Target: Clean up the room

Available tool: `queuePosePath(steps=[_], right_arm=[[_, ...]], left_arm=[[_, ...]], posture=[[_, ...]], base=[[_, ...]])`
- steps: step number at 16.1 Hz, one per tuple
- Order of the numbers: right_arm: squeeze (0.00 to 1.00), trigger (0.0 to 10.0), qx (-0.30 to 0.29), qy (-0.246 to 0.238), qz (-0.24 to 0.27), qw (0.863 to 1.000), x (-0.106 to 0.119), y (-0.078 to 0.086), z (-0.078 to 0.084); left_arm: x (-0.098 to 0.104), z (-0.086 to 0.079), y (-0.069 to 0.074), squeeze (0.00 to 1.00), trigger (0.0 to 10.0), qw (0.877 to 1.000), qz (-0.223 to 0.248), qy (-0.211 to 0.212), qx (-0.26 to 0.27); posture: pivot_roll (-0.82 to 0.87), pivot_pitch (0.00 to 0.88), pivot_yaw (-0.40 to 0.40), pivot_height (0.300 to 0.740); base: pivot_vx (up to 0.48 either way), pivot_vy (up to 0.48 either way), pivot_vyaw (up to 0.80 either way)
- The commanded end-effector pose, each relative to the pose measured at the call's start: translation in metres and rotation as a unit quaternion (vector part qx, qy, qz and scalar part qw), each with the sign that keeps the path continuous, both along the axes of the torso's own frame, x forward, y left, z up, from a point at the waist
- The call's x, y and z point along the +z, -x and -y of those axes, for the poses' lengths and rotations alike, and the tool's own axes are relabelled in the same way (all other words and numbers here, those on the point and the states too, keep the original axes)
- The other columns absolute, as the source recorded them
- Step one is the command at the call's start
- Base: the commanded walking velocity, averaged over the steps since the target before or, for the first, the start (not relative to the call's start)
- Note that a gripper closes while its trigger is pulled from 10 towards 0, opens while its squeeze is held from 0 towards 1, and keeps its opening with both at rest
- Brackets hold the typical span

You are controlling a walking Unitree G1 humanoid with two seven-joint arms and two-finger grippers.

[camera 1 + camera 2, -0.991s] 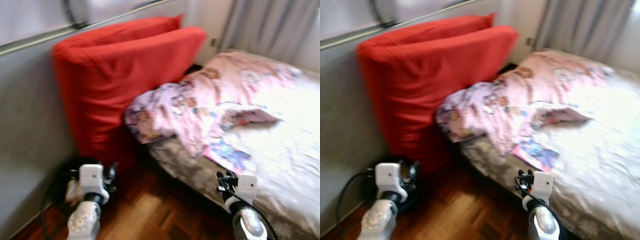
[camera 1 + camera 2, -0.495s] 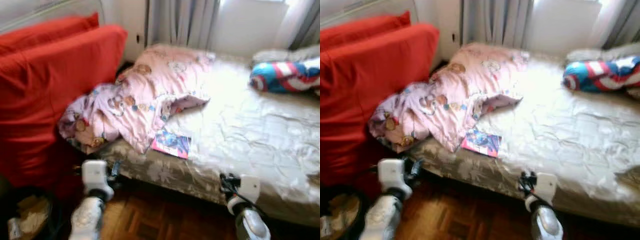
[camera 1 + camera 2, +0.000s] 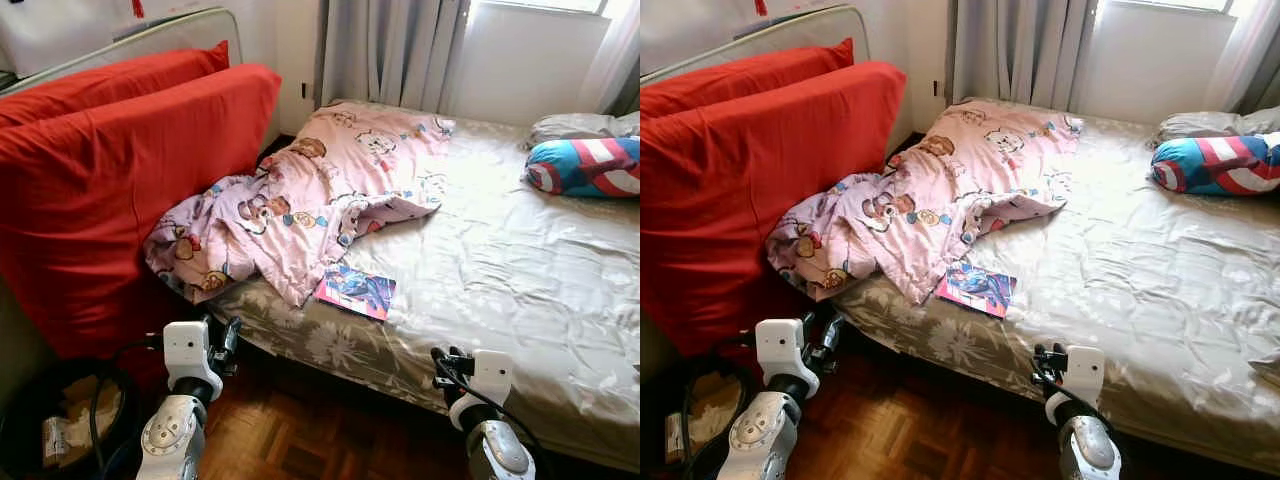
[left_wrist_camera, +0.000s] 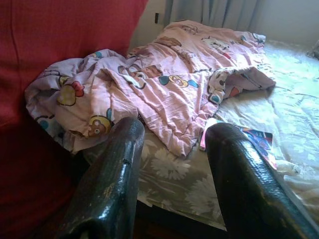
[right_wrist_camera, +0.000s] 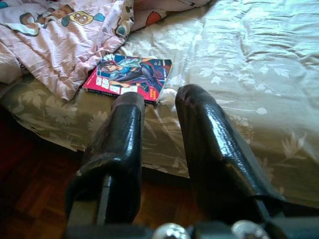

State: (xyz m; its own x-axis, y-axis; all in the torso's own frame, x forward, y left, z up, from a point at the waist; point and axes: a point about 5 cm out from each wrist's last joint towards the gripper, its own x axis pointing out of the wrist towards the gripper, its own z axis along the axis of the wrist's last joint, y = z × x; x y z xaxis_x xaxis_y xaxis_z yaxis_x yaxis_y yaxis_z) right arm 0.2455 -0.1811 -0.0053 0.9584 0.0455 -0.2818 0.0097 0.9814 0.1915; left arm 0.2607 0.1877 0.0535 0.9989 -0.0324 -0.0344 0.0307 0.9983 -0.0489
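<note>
At nine o'clock in the head view two red cushions (image 3: 130,180) stand on edge against the wall, and below them, at about seven o'clock, a dark bin (image 3: 60,425) holds crumpled paper and scraps. The left gripper (image 4: 172,169) hangs low at seven o'clock beside the corner of the bed (image 3: 520,270), its fingers (image 4: 114,174) spread apart and grasping nothing; its wrist camera looks onto the rumpled bedding.

Toward the centre, a pink cartoon-print blanket (image 3: 320,190) lies bunched in a heap from about ten o'clock up to twelve, one end spilling off the mattress against the cushions. Just beside its lower edge, near the bed's front rim, a colourful comic book (image 3: 357,291) lies flat on the sheet, one corner touching the blanket.

At five o'clock the right gripper (image 5: 158,107) hovers in front of the bed edge, fingers (image 5: 124,129) parted by a narrow gap and empty, aimed roughly toward the comic book but well short of it.

At two o'clock a blue, red and white pillow (image 3: 585,165) rests at the head of the bed, with a grey pillow (image 3: 580,125) behind it.

By the look of things the tidying has hardly begun: the blanket is unfolded, the book is loose on the bed, and neither gripper carries anything.
</note>
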Motion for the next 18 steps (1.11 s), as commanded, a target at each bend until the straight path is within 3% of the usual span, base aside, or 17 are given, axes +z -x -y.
queuePosePath(steps=[1, 3, 18], right_arm=[[0.0, 10.0, 0.011, 0.005, 0.007, 1.0, 0.0018, -0.002, -0.0002], [0.0, 10.0, 0.014, -0.003, 0.001, 1.0, -0.0017, 0.0004, -0.0015], [0.0, 10.0, 0.027, -0.012, 0.0, 1.0, -0.0056, -0.0012, -0.0043]], left_arm=[[-0.0028, -0.0028, 0.0008, 0.0, 10.0, 1.0, -0.009, 0.0, 0.004], [-0.0019, -0.0026, 0.0001, 0.0, 10.0, 1.0, -0.008, 0.0, 0.002], [-0.0002, 0.0013, -0.0009, 0.0, 10.0, 1.0, -0.003, 0.003, -0.008]], posture=[[-0.02, 0.014, -0.035, 0.74], [-0.02, 0.014, -0.034, 0.74], [-0.02, 0.0, -0.028, 0.74]], base=[[0.0, 0.0, 0.8], [0.251, 0.0, 0.66], [0.305, 0.0, 0.0]])
